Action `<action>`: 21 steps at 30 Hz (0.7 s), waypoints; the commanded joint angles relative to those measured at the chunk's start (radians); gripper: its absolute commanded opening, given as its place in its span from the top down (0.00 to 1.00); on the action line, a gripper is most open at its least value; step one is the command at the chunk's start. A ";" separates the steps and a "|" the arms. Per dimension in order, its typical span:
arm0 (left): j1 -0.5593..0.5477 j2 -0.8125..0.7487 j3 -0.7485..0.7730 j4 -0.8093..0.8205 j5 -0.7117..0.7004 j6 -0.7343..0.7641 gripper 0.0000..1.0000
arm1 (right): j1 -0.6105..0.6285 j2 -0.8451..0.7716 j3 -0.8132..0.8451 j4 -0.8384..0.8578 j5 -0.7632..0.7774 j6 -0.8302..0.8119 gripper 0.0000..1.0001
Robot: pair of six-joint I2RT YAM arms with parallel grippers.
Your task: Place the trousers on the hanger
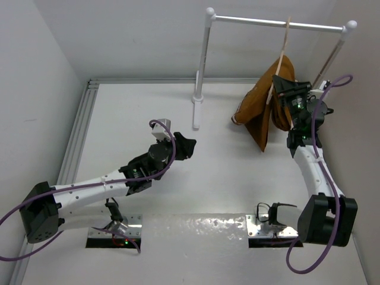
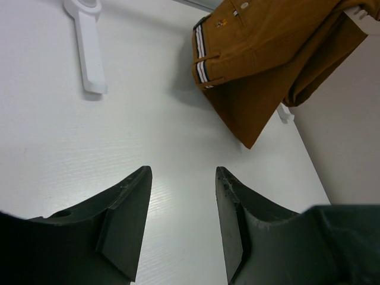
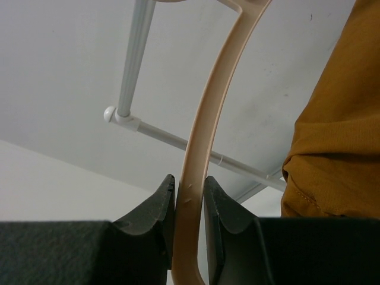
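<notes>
A: What could go wrong for you here?
B: Your right gripper [image 3: 189,191] pinches the thin hanger [image 3: 209,113]. Tug it sideways and the hanger may swing, and the trousers [image 1: 259,116] could slide off.
A: Where are the trousers?
B: Hanging over the hanger, under the white rail [image 1: 279,24], just beside your right gripper. Your left gripper [image 2: 181,196] is partly open, holds nothing, and is well apart.

White clothes rail [image 1: 261,22] stands at the back of the table [image 1: 225,178], round knobs on both top corners, a flat foot sticking out forward. Silver track [image 1: 80,133] runs down the table's left edge, plain white walls [image 1: 119,35] behind.
</notes>
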 commanded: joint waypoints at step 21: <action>-0.004 -0.104 0.065 -0.153 0.028 0.006 0.54 | -0.010 -0.440 0.061 -0.502 -0.059 -0.437 0.01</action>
